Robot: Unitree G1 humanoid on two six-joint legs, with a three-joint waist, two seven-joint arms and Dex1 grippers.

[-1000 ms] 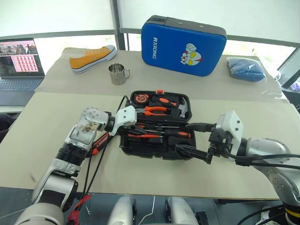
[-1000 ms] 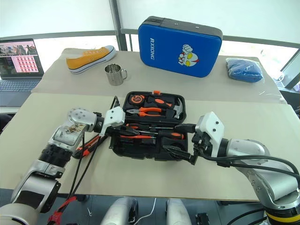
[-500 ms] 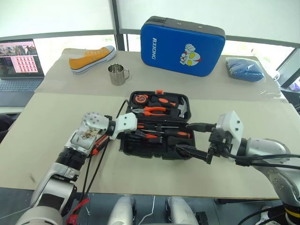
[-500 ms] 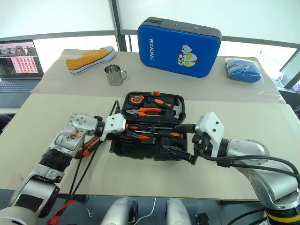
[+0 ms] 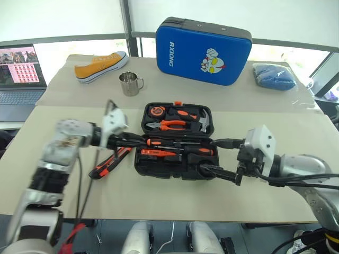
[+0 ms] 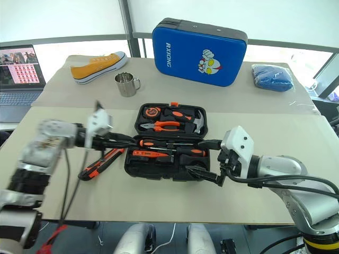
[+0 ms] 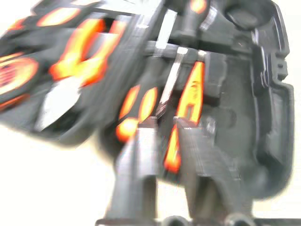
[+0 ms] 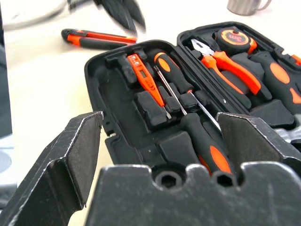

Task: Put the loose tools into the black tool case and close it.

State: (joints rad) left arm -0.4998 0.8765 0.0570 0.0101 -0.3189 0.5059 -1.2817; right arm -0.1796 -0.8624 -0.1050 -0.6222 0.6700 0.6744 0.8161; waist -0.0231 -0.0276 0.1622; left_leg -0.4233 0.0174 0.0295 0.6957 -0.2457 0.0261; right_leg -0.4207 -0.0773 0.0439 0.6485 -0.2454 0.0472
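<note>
The left gripper point(image 5: 132, 141) hangs at the left edge of the tool case point(image 5: 175, 170), its fingers a little apart with nothing between them. The right gripper point(image 5: 217, 156) has its fingers spread wide and empty, reaching over the case's right end. The case lies open on the table point(image 5: 58, 137), holding two screwdrivers point(image 8: 181, 87) and a slim orange tester point(image 8: 143, 77). The utility knife point(image 5: 110, 163) lies on the table just left of the case.
</note>
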